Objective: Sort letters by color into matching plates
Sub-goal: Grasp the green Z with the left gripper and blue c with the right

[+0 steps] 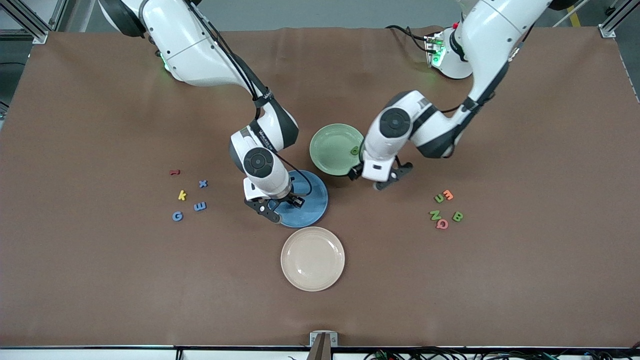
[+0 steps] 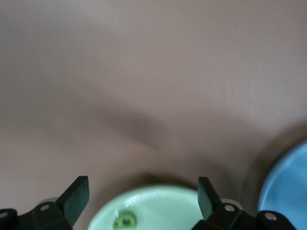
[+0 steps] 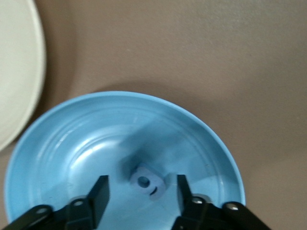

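The blue plate (image 1: 311, 204) holds a small blue letter (image 3: 146, 182) lying flat. My right gripper (image 1: 281, 207) hangs open just above it, a finger to each side without touching (image 3: 141, 191). The pale green plate (image 1: 332, 147) holds one green letter (image 1: 355, 150), also seen in the left wrist view (image 2: 125, 220). My left gripper (image 1: 372, 179) stands open over that plate's rim (image 2: 143, 196), with nothing between its fingers. Blue x (image 1: 203, 183), E (image 1: 200, 206) and G (image 1: 177, 216) lie toward the right arm's end. Green u (image 1: 439, 198), N (image 1: 435, 215) and B (image 1: 457, 216) lie toward the left arm's end.
A cream plate (image 1: 312, 258) sits nearer the front camera than the blue plate. A yellow k (image 1: 182, 195) and a dark red piece (image 1: 174, 172) lie among the blue letters. An orange E (image 1: 448, 194) and a pink Q (image 1: 442, 224) lie among the green ones.
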